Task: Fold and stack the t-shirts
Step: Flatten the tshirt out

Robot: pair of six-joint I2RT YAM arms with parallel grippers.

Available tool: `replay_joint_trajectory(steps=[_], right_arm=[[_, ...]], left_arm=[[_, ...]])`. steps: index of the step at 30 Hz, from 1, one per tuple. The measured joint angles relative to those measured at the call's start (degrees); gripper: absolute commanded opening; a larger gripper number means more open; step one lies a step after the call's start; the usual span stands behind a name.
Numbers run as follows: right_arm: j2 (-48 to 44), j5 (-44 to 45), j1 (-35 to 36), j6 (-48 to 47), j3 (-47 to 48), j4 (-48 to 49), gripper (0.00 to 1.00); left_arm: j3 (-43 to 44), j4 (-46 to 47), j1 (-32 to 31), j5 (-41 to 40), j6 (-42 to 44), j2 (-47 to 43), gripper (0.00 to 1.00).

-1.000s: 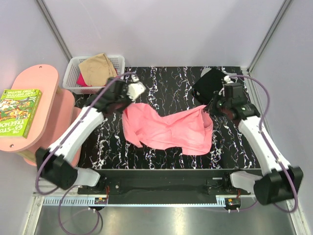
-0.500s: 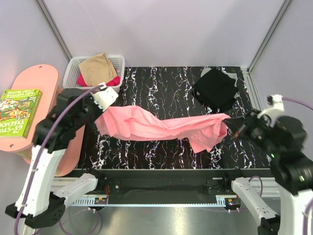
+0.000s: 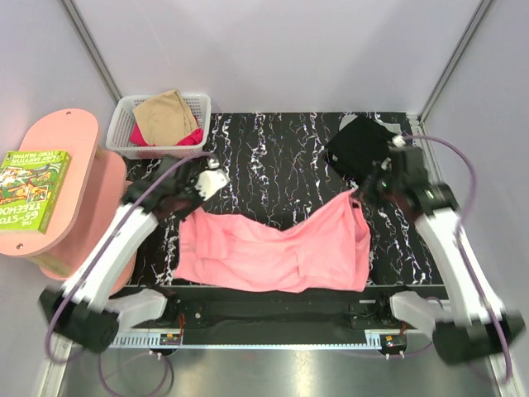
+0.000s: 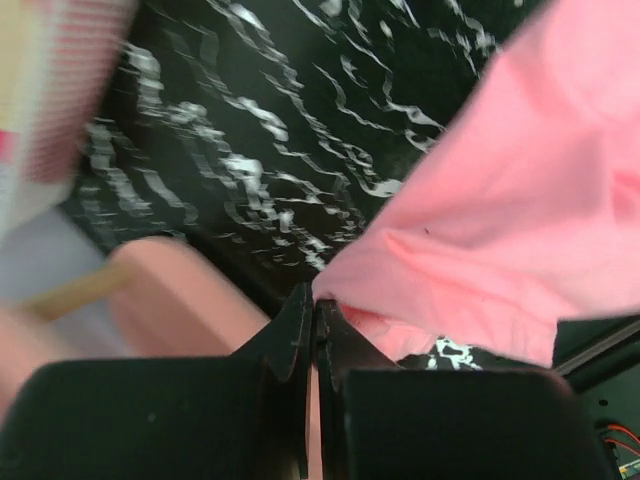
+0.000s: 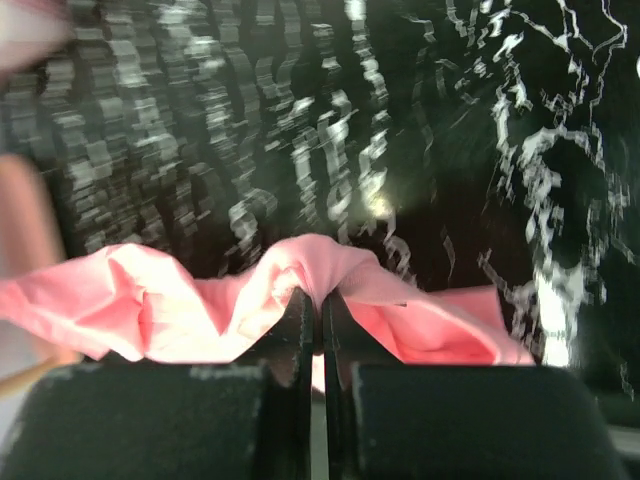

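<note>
The salmon pink t-shirt (image 3: 277, 248) hangs spread wide in the air above the near half of the black marbled table (image 3: 281, 157), its lower hem at the front edge. My left gripper (image 3: 188, 213) is shut on the shirt's far left corner (image 4: 345, 290). At the far right corner (image 5: 330, 265), my right gripper (image 3: 364, 194) is shut on a pinched ridge of cloth. The left jaws (image 4: 317, 305) and the right jaws (image 5: 321, 298) both stand pressed together with pink fabric between their tips. A black t-shirt (image 3: 362, 149) lies folded at the far right. Tan (image 3: 164, 114) and magenta (image 3: 190, 137) t-shirts sit in the basket.
The white mesh basket (image 3: 124, 124) stands at the table's far left corner. A pink round-ended side table (image 3: 58, 157) with a green book (image 3: 31, 186) stands to the left. Grey walls close in the back and sides.
Both arms lifted the pink shirt, stretched it out between them in the air, and still hold it up. It now hangs more spread out, nearer the front edge.
</note>
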Motion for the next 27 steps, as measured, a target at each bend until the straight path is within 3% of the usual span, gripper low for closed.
replay_joint_trajectory(steps=[5,6,7,8,9,11,12,15,19,27], right_arm=[[23.63,2.43,-0.02,-1.31,-0.09,11.3,0.0],[26.97,2.91,-0.02,-1.77,0.85,12.31,0.27],[29.86,3.06,-0.07,-2.19,1.99,13.18,0.49],[32.33,3.13,-0.07,-2.54,3.23,13.99,0.58],[33.86,3.23,-0.04,-2.64,4.11,14.75,0.72],[36.63,3.74,-0.04,-3.63,5.88,16.31,0.84],[37.29,4.02,-0.07,-4.24,6.4,16.79,0.86],[37.53,4.98,-0.07,-5.53,6.64,17.62,0.81],[36.24,7.54,-0.07,-6.29,6.45,17.55,0.68],[18.14,4.42,-0.07,-2.99,-7.85,17.75,0.59]], left_arm=[[-2.89,8.98,2.64,-0.07,0.63,17.14,0.0],[-2.32,10.6,3.78,-0.07,0.81,20.46,0.1],[-1.73,11.61,4.57,-0.11,0.83,22.53,0.21],[-0.68,13.07,5.6,-0.35,0.9,25.27,0.32],[-0.11,14.08,6.08,-0.59,1.38,26.77,0.53],[1.05,16.06,7.08,-1.44,1.62,29.29,0.66],[1.46,16.98,7.32,-2.01,1.22,29.9,0.76],[2.69,17.88,7.21,-3.15,1.46,29.79,0.83],[5.05,18.84,6.82,-3.43,0.87,27.08,0.84],[-0.44,18.64,0.37,-1.27,-1.38,14.45,0.8]])
